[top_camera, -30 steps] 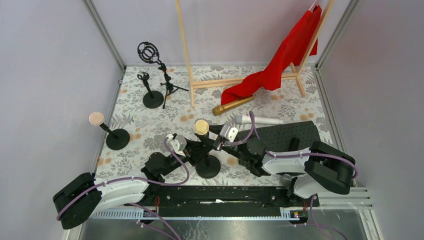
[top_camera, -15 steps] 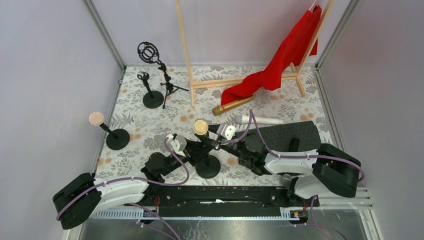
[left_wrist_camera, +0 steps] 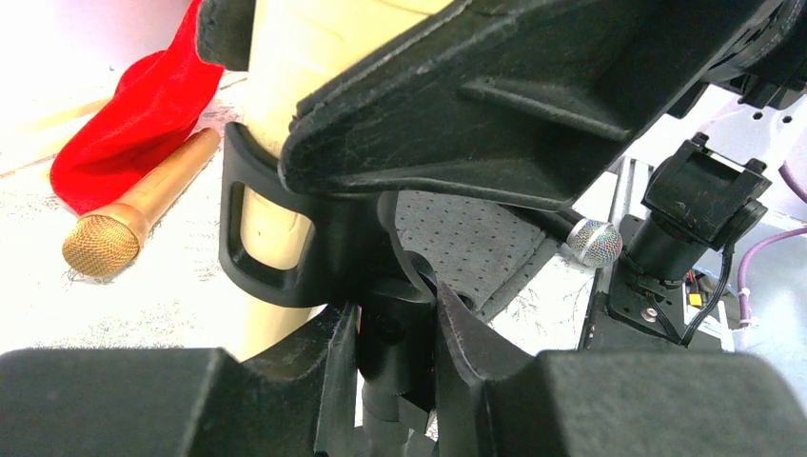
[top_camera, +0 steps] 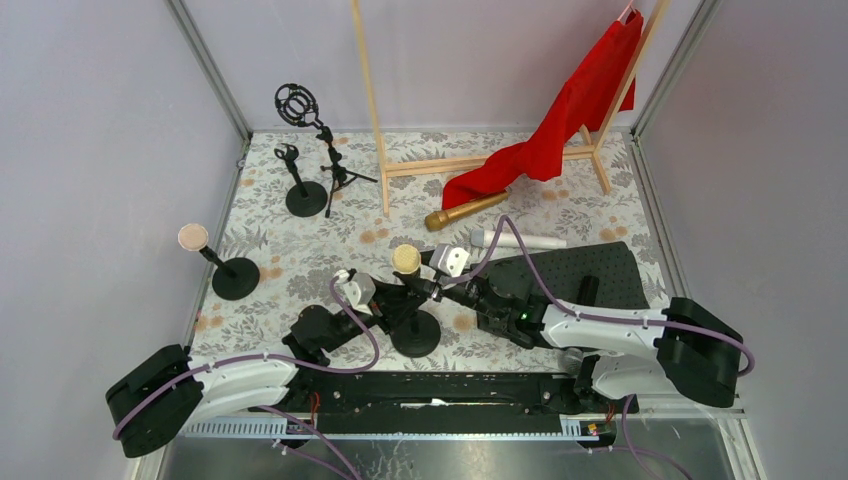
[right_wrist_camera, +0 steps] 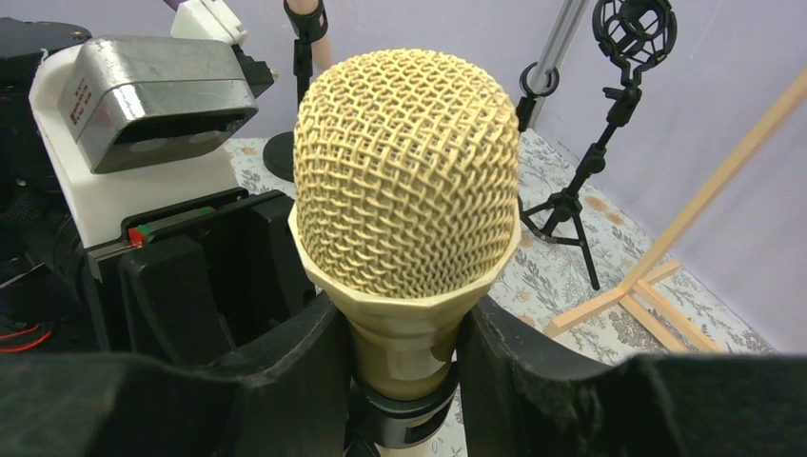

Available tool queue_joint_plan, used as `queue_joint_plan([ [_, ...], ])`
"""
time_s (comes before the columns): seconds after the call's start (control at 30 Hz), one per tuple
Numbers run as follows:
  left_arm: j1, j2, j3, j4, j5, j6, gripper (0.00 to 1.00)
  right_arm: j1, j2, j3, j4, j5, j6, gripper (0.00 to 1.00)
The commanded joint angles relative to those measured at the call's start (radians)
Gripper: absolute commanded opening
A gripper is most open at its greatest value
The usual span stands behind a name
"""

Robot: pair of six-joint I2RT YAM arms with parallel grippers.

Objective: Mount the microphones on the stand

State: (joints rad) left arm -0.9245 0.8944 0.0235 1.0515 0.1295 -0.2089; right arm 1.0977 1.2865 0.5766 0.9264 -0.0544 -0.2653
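Observation:
The pale yellow microphone (top_camera: 405, 258) stands upright in the clip (right_wrist_camera: 404, 411) of a round-based black stand (top_camera: 415, 334). My right gripper (top_camera: 420, 281) is shut on its neck just below the mesh head (right_wrist_camera: 404, 171). My left gripper (top_camera: 396, 301) is shut on the stand's black post joint (left_wrist_camera: 400, 333), under the clip (left_wrist_camera: 255, 238). The pink microphone (top_camera: 193, 237) sits on its stand at the left. The gold microphone (top_camera: 465, 211) and the white microphone (top_camera: 520, 240) lie on the table. In the left wrist view the gold one (left_wrist_camera: 133, 219) shows, and a black microphone's silver head (left_wrist_camera: 595, 241).
An empty round-based stand (top_camera: 305, 197) and a tripod stand with a shock mount (top_camera: 297, 103) are at the back left. A wooden rack (top_camera: 372, 110) carries a red cloth (top_camera: 560, 125). A black perforated pad (top_camera: 580, 270) lies at the right.
The right arm's elbow has swung out to the right and its forearm has stretched toward the stand. The yellow microphone's head has shifted slightly down. The left arm has not moved.

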Motion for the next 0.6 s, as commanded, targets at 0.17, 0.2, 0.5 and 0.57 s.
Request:
queue_joint_plan([
  [0.17,0.015,0.042,-0.03,-0.048,-0.058,0.009,0.0,-0.009,-0.045,0.01,-0.262,-0.062,-0.045,0.58],
  [0.2,0.015,0.04,-0.031,-0.047,-0.058,0.008,0.0,-0.009,-0.051,0.014,-0.252,-0.065,-0.042,0.6],
  [0.5,0.016,0.038,-0.038,-0.05,-0.063,0.006,0.0,-0.009,-0.113,0.011,-0.125,-0.076,-0.01,0.64],
  [0.57,0.016,0.033,-0.041,-0.05,-0.065,0.005,0.0,-0.009,-0.133,0.0,-0.096,-0.073,-0.005,0.65],
])
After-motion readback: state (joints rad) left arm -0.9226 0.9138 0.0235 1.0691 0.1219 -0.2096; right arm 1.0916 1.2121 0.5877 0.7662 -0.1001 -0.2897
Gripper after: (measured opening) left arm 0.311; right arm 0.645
